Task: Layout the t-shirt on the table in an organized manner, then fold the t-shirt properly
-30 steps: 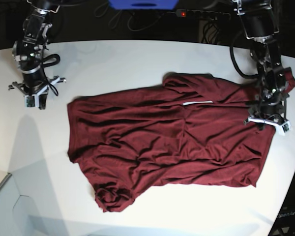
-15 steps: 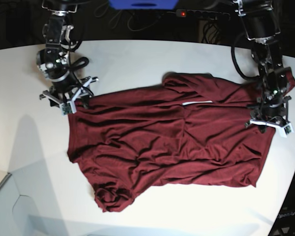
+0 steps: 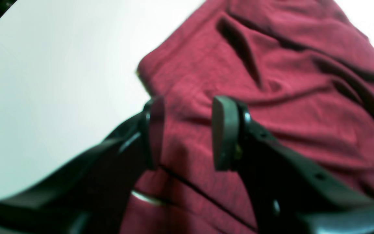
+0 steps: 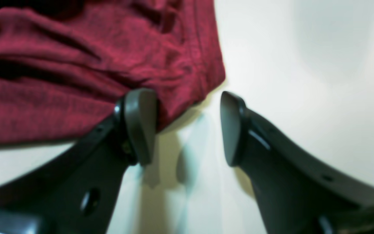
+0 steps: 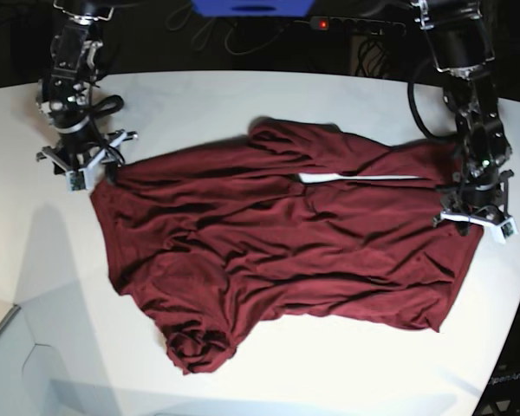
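Observation:
The dark maroon t-shirt lies spread and wrinkled across the white table, with one sleeve bunched at the front. My right gripper stands at the shirt's far left corner. In the right wrist view it is open, with the shirt's hem corner against one finger and bare table between the jaws. My left gripper stands on the shirt's right end. In the left wrist view it is open over the cloth near its edge.
A power strip with a red light, a blue object and cables lie behind the table's far edge. The table's curved edge runs along the lower left and the right. A strip of white table shows between the shirt's folds.
My right gripper moved left and away, and the shirt's left corner went with it. The shirt is drawn out wider and its upper sleeve shifted left. The left arm stayed put.

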